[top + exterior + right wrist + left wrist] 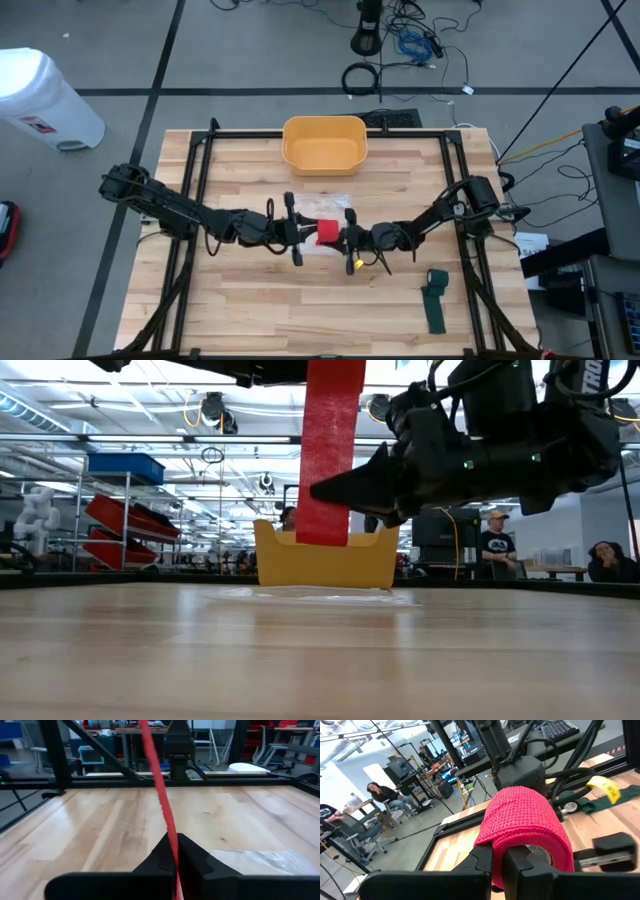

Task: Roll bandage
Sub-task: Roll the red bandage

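Wooden planks form the tabletop [300, 300], framed by black rails, with a workshop of shelves, desks and seated people beyond it. Two dark arms reach inward and meet at the middle, above the wood.

Between them is the red bandage [327, 232]. The left hand [499, 856] is clenched on it: in its wrist view the red roll [527, 827] sits right at the fingertips, draped over and in front of them. The right hand [176, 851] is pinched closed on the loose strip [159, 790], which runs as a thin red line from between its fingers toward the other arm. From table height the strip [330, 450] hangs as a flat red band, its lower end clear of the wood, with the right hand's dark fingers against its edge.

A yellow tub [324, 143] stands at the far edge. A clear plastic wrapper [260, 860] lies on the wood under the hands. A green bandage [436, 300] lies unrolled near the right arm's base.
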Controlling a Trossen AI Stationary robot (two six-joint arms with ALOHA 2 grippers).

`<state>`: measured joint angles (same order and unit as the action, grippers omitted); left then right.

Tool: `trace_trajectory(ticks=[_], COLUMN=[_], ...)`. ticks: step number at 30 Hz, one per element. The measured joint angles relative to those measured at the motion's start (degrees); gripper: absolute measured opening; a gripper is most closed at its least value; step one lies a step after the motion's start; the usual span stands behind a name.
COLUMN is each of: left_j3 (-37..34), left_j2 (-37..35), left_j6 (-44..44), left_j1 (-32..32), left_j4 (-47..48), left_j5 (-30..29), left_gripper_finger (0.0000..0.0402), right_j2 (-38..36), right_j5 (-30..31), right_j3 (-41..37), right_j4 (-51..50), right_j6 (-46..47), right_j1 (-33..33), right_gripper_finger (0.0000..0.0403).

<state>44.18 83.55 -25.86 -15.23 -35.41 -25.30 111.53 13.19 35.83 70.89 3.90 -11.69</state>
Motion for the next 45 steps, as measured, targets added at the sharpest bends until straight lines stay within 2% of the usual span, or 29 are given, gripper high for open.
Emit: trace_trajectory(ticks=[8, 15, 23, 28, 41, 45], left_j3=[0.0, 0.0, 0.0, 0.0, 0.0, 0.0], left_j2=[0.0, 0.0, 0.0, 0.0, 0.2, 0.4], left_j6=[0.1, 1.6, 6.6, 8.7, 12.1, 12.3], left_j1=[-2.2, -4.0, -5.1, -6.0, -6.0, -5.5], left_j4=[0.1, 0.9, 6.6, 8.1, 10.5, 10.8], left_j5=[-0.1, -0.2, -0.2, -0.1, 5.4, 6.2], left_gripper_finger=[0.0013, 0.0013, 0.0013, 0.0013, 0.0013, 0.0013], right_j2=[0.0, -0.1, -3.3, -6.9, -16.0, -17.3], right_j5=[0.2, 0.2, 0.2, 0.1, -3.1, -4.9], right_j3=[-0.8, -2.9, -3.0, -3.0, -2.3, 0.1], right_j4=[-0.3, 4.8, 5.0, 3.5, -1.8, -7.2], right_j6=[-0.5, -1.2, -6.3, -9.5, -18.8, -21.1], right_j1=[2.3, 4.3, 5.8, 7.0, 7.6, 7.7], right_gripper_finger=[0.0, 0.0, 0.0, 0.0, 0.0, 0.0])
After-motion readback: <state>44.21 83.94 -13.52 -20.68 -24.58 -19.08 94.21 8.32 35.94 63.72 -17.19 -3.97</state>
